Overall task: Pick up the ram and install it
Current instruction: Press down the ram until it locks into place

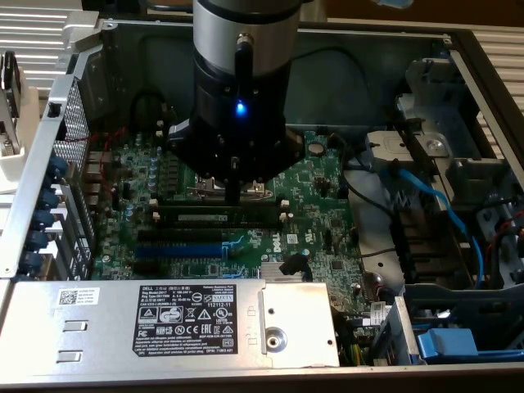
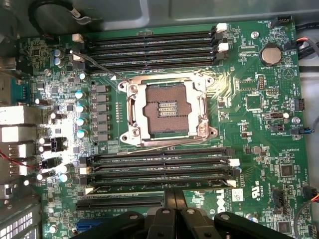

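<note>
**Gripper over the memory slots, fingers pressed together**

I've got the arm hanging above the open PC case, gripper low over the green motherboard, right by the black memory slots below the empty CPU socket. Fingers are pressed together, nothing visibly pinched. From the exterior view, the ram lies in a slot just under the gripper, white label up, text too small to read. Blue expansion slot sits just beside it. "DELL" reads on the power supply sticker, and in white on the board.
</note>
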Action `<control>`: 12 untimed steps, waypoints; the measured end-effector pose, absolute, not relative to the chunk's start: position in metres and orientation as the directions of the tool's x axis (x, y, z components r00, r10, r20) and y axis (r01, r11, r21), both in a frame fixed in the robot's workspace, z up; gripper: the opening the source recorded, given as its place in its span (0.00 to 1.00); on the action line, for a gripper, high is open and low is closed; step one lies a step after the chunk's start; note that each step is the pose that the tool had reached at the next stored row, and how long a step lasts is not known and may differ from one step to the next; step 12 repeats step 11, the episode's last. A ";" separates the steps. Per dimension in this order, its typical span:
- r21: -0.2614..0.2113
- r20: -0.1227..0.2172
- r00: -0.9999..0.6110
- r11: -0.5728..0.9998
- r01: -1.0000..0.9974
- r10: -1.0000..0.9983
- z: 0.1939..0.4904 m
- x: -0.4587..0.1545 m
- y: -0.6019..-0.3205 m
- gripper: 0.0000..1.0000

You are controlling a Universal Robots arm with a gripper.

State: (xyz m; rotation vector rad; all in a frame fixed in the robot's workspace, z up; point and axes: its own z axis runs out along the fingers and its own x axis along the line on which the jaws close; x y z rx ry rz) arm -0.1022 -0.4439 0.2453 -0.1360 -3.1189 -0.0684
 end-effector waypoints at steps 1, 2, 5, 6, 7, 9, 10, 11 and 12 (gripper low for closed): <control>0.043 0.021 -0.996 0.995 0.089 0.088 0.245 -0.102 -0.444 0.10; 0.043 0.021 -0.996 0.995 0.091 0.090 0.245 -0.102 -0.444 0.10; 0.043 0.021 -0.995 0.995 0.095 0.094 0.245 -0.102 -0.445 0.10; 0.043 0.021 -0.995 0.994 0.096 0.095 0.245 -0.102 -0.445 0.10; 0.043 0.021 -0.995 0.994 0.096 0.095 0.245 -0.102 -0.445 0.10; 0.043 0.021 -0.995 0.994 0.098 0.097 0.245 -0.102 -0.446 0.10; 0.043 0.021 -0.995 0.994 0.098 0.097 0.245 -0.102 -0.446 0.10; 0.043 0.021 -0.995 0.994 0.098 0.097 0.245 -0.102 -0.446 0.10; 0.043 0.021 -0.995 0.994 0.098 0.097 0.245 -0.102 -0.446 0.10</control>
